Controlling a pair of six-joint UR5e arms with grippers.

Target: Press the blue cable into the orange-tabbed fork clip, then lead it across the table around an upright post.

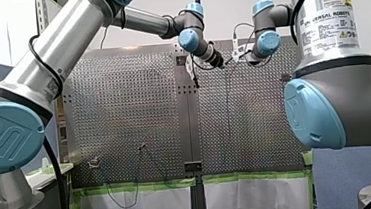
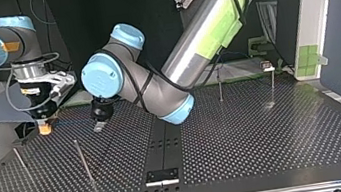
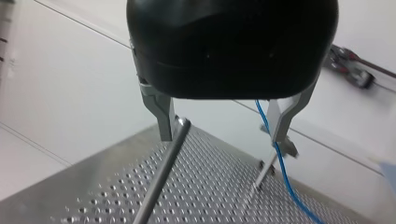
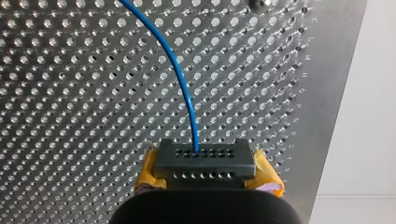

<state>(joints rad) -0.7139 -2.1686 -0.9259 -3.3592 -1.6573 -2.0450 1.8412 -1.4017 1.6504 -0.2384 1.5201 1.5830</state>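
The blue cable (image 4: 184, 88) comes out from between the yellow pads (image 4: 266, 175) of my right gripper (image 4: 204, 161), which is shut on it low over the perforated plate. In the top view my right gripper (image 2: 44, 126) hangs at the left. A faint blue line of cable (image 2: 73, 120) leads from it to my left gripper (image 2: 100, 124). In the left wrist view my left gripper (image 3: 223, 126) is open. An upright post (image 3: 159, 179) stands against one metal finger, and the blue cable (image 3: 283, 175) passes just inside the other. Nothing is gripped there.
Two thin posts (image 2: 84, 161) (image 2: 21, 165) stand at the top view's front left, and two more (image 2: 220, 89) (image 2: 272, 86) at the back right, one topped by a small clip (image 2: 268, 66). One of the front left posts stands ahead of my left gripper. A black bracket (image 2: 161, 176) sits at the front edge.
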